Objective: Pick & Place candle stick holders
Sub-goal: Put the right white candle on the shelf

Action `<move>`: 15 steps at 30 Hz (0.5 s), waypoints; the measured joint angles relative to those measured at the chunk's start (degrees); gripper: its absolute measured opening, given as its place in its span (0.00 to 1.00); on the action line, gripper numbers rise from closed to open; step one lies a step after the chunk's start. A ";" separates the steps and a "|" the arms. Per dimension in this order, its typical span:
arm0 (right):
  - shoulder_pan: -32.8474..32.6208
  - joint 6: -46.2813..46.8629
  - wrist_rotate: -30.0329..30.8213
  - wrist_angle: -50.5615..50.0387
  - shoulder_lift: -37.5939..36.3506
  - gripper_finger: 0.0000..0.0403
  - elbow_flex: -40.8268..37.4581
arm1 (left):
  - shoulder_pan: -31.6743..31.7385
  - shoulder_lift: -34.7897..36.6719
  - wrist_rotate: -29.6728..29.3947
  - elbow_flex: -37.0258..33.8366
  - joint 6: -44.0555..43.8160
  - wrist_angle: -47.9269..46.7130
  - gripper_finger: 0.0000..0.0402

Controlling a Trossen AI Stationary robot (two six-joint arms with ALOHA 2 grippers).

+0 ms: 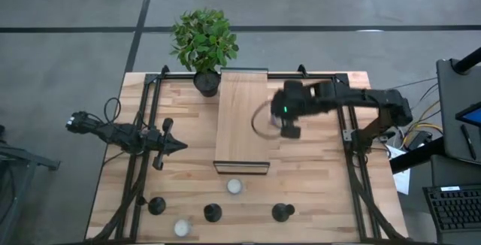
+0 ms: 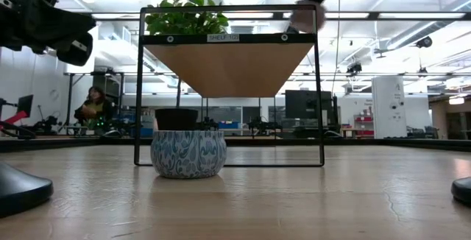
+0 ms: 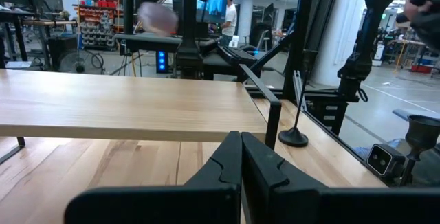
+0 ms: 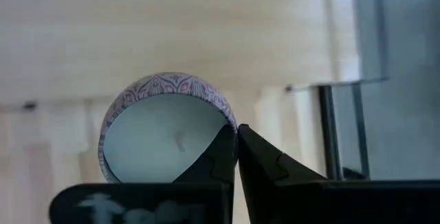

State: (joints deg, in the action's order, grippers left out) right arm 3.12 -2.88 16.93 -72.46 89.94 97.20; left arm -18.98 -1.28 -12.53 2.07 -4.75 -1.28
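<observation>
Three black candle stick holders (image 1: 156,206) (image 1: 213,213) (image 1: 282,213) stand on their round bases near the table's near edge. No gripper touches them. My right gripper (image 1: 279,122) is just right of the raised wooden shelf (image 1: 242,117), shut on a round tealight with a patterned wall (image 4: 165,124). In the low view the gripper (image 2: 303,13) shows above the shelf top. My left gripper (image 1: 180,146) is shut and empty, left of the shelf; its shut fingers show in its wrist view (image 3: 240,152). My right gripper pinches the tealight's thin rim (image 4: 225,122) between its two fingers, at one side of the cup. The wax face is turned toward the wrist camera. The tealight is lifted higher than the shelf top.
A green plant in a dark pot (image 1: 204,42) stands at the shelf's far left corner. Two more tealights lie on the table, one (image 1: 234,186) in front of the shelf and one (image 1: 181,228) by the near edge. The black frame rails (image 1: 143,125) run along both sides.
</observation>
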 joint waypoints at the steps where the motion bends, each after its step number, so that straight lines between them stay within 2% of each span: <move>1: 1.90 -1.16 -1.06 0.34 0.50 0.02 1.10 | 0.00 0.02 0.00 0.00 0.00 0.00 0.00; 8: 12.79 -7.15 -6.34 0.84 7.81 0.02 9.72 | -0.01 0.01 0.00 0.00 0.00 -0.01 0.00; 15: 18.59 -11.94 -10.12 -3.06 20.37 0.02 22.95 | -0.01 0.02 0.01 0.00 0.00 -0.01 0.00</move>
State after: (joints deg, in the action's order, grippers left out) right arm 21.71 -14.83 6.80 -75.52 110.31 120.15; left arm -18.99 -1.26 -12.53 2.07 -4.75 -1.29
